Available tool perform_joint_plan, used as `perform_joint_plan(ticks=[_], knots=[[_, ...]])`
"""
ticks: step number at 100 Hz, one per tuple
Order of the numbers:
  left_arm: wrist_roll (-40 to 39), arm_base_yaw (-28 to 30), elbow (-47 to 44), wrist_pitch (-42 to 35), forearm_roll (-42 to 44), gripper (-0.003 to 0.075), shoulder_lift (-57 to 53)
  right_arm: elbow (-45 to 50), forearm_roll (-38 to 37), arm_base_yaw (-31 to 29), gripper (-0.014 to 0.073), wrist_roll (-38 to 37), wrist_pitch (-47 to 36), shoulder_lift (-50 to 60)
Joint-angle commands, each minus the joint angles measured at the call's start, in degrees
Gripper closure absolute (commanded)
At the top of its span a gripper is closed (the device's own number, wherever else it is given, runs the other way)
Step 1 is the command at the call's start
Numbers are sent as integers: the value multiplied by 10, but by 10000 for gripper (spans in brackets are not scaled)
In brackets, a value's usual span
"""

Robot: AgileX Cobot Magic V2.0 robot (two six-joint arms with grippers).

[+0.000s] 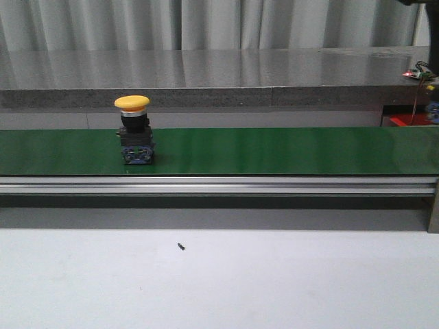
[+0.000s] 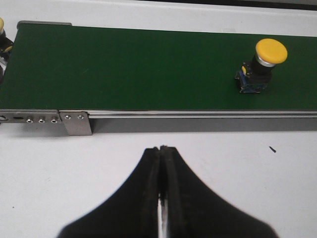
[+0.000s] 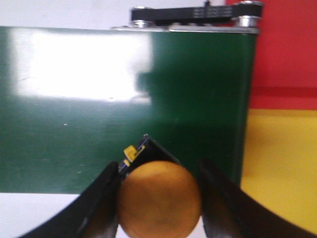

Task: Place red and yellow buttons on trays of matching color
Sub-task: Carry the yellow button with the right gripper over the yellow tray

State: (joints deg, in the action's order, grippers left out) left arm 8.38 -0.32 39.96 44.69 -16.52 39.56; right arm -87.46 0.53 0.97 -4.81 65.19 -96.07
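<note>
A yellow button (image 1: 132, 130) with a black and blue base stands upright on the green belt (image 1: 274, 151); the left wrist view shows the same yellow button (image 2: 265, 64). My left gripper (image 2: 162, 148) is shut and empty over the white table, short of the belt. My right gripper (image 3: 159, 166) is shut on a second yellow button (image 3: 159, 198), held above the belt's end. Beside that end lie the yellow tray (image 3: 280, 168) and the red tray (image 3: 287, 49). No red button is in view.
The belt's metal rail (image 1: 219, 184) runs along its near side, with a bracket (image 2: 77, 123) near its end. Part of another button-like object (image 2: 3, 43) shows at the belt's far end in the left wrist view. A grey ledge (image 1: 206, 82) lies behind the belt.
</note>
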Motion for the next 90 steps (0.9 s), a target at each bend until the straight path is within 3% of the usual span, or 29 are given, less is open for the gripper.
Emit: perform_joint_plan(ticks=[1,37,64,90], knots=[[0,-3,15,-39,-13,740,-2,-17,-2,-35,443,9,-1,30],[0,-3,15,-40,-13,740,-2,9,-2,-150,443,15,-14,30],[0,-3,15,-40,-13,740,-2,99,-2,-176,443,14,-123,25],[0,-3,15,-43,-13,740,-2,111,-5,-190,443,11,-142,-19]])
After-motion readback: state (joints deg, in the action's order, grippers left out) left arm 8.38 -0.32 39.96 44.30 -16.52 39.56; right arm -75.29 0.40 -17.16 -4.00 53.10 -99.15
